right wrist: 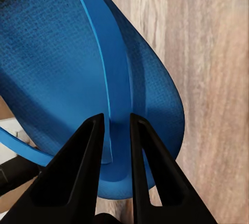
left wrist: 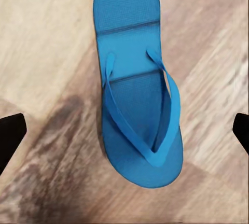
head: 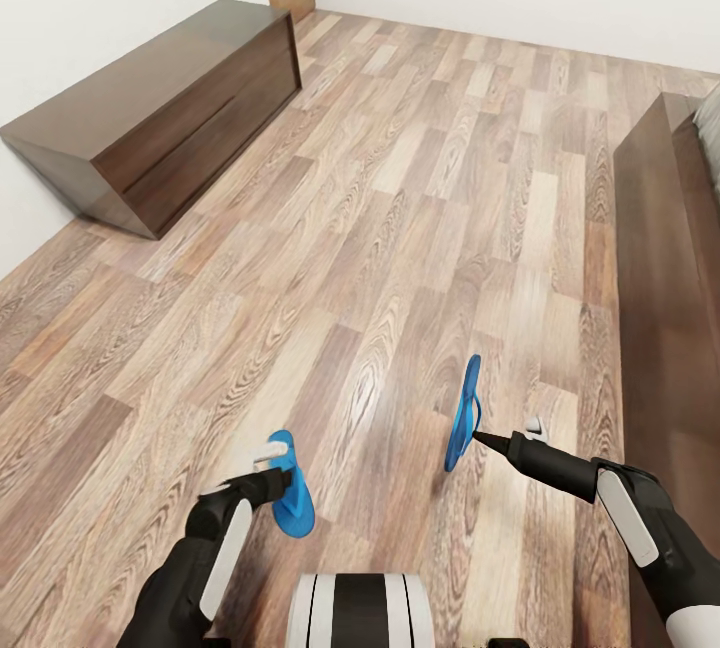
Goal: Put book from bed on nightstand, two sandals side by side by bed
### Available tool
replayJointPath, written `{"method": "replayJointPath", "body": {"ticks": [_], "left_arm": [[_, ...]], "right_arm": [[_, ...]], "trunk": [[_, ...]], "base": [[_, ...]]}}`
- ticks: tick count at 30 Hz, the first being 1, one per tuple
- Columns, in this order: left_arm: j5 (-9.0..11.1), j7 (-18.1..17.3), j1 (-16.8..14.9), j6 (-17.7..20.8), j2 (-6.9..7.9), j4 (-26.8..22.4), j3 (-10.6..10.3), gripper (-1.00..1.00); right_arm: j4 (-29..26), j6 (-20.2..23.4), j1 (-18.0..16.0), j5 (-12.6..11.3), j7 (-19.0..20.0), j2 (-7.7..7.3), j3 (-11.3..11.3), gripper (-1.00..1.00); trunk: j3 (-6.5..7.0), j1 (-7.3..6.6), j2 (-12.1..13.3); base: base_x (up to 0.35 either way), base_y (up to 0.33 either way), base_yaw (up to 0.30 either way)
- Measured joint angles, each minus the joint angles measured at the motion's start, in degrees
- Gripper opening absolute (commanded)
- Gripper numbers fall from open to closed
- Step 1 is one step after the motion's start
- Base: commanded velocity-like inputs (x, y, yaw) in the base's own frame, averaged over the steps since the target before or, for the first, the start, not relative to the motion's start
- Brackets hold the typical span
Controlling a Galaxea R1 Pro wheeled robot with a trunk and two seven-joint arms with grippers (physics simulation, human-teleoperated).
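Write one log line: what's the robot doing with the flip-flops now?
right gripper: shut on sandal strap, sandal on edge | left gripper: open above other sandal flat on floor | bed frame right

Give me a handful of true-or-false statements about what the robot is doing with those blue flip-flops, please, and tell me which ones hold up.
1. The right gripper has its black fingers pinched on a strap of a bright blue flip-flop. True.
2. That flip-flop lies flat on the floor. False: it hangs on edge above the light-brown wood-plank floor.
3. The left gripper is clamped on the other blue flip-flop. False: its fingers stand wide apart, either side of the flip-flop, which lies sole-down on the planks.
4. A long low dark-wood bench stands against the white wall. True.
5. The two flip-flops touch each other. False: bare floor separates them.
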Motion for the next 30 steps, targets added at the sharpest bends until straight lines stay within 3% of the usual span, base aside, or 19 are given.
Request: {"method": "replayJointPath", "body": {"ticks": [3,9,16,27,30], "left_arm": [[2.4,-3.7,0.0,0.0,0.29,-0.7,0.2,1.00],[3.5,-9.1,0.0,0.0,0.59,-2.8,0.5,1.00],[3.4,-9.5,0.0,-0.2,0.67,-3.1,0.6,1.00],[3.4,-9.4,0.0,-0.2,0.64,-3.0,0.6,1.00],[3.4,-9.4,0.0,-0.2,0.64,-3.0,0.6,1.00]], "right_arm": [[0.0,0.0,0.0,0.0,0.0,0.00,0.0,-1.00],[0.0,0.0,0.0,0.0,0.0,0.01,0.0,-1.00],[0.0,0.0,0.0,0.0,0.0,0.00,0.0,-1.00],[0.0,-0.1,0.0,0.1,-0.1,0.00,0.1,-1.00],[-0.1,-0.1,0.0,0.0,0.0,0.07,0.1,-1.00]], "trunk": [[0.00,0.00,0.0],[0.00,0.00,0.0],[0.00,0.00,0.0],[-2.43,0.29,-0.1],[-2.44,0.28,-0.1]], "base": [[0.000,0.000,0.000],[0.000,0.000,0.000],[0.000,0.000,0.000],[0.000,0.000,0.000],[0.000,0.000,0.000]]}}
